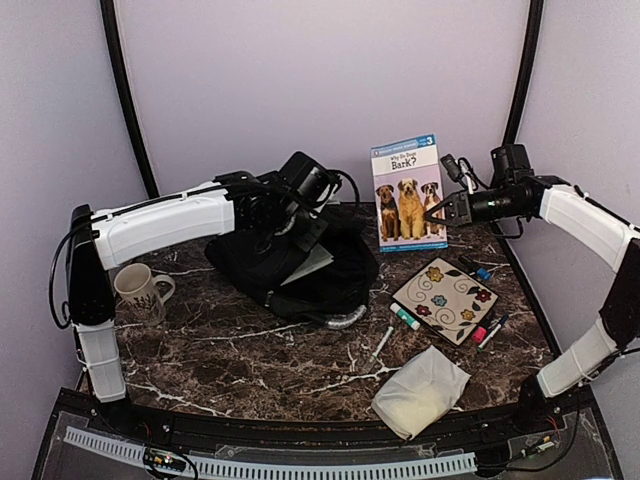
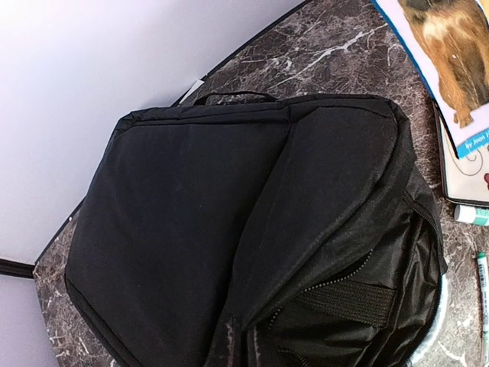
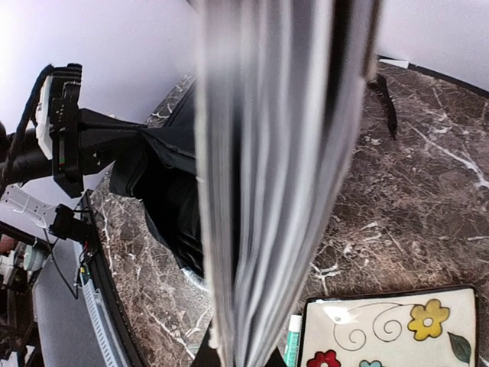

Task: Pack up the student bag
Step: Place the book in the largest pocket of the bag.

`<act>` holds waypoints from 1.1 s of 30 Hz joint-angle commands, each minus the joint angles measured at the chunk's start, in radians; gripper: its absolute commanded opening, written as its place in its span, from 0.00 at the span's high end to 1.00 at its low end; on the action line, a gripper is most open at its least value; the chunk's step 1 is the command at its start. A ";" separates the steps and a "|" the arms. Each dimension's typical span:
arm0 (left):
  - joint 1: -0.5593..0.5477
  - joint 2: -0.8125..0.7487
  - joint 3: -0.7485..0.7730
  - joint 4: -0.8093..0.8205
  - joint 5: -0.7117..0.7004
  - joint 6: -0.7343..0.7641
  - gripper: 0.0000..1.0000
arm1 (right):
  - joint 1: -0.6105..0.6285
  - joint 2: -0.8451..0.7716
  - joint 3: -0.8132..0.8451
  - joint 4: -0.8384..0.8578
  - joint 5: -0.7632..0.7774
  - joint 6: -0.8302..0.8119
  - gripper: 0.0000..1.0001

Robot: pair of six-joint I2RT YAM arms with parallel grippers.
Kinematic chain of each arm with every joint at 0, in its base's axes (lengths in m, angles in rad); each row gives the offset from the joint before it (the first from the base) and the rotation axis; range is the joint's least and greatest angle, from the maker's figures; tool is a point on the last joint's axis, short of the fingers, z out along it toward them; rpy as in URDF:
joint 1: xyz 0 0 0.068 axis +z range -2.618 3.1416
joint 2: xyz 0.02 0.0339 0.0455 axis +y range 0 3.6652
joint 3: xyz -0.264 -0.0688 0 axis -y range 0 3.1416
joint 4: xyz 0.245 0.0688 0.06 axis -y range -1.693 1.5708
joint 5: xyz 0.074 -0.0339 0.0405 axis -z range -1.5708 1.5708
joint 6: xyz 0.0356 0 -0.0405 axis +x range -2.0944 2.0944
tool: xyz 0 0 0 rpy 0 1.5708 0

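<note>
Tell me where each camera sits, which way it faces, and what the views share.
Top: above and behind the bases, looking down at the table; both the left arm and right arm show.
Left wrist: over the backpack, looking down; jaw tips show at the bottom centre.
Right wrist: behind the held book, looking along its page edges toward the left arm; own jaws mostly hidden.
Shared: all three show the backpack and book.

- left arm [image 1: 165,222]: rounded white moulded plastic shells set between matte black joint blocks, with a thin black cable loop [image 1: 52,280] at the shoulder end.
- right arm [image 1: 590,225]: matching white shells and black joints, with a black cable bundle [image 1: 452,168] at the wrist.
- left end effector [image 1: 296,222]: black boxy housing; the right wrist view shows a white side plate.
- right end effector [image 1: 447,207]: black, backed by a black cylindrical body.
</note>
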 commanded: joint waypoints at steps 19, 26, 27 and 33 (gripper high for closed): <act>0.058 -0.353 -0.515 0.455 0.055 -0.075 1.00 | 0.239 -0.113 -0.246 -0.112 -0.252 -0.168 1.00; 0.058 -0.378 -0.515 0.485 0.030 -0.121 1.00 | 0.330 -0.070 -0.303 -0.092 -0.321 -0.119 1.00; 0.058 -0.379 -0.511 0.485 0.029 -0.129 1.00 | 0.344 -0.048 -0.299 -0.105 -0.328 -0.125 1.00; 0.056 -0.381 -0.481 0.490 0.038 -0.147 1.00 | 0.416 0.062 -0.313 -0.034 -0.367 -0.038 1.00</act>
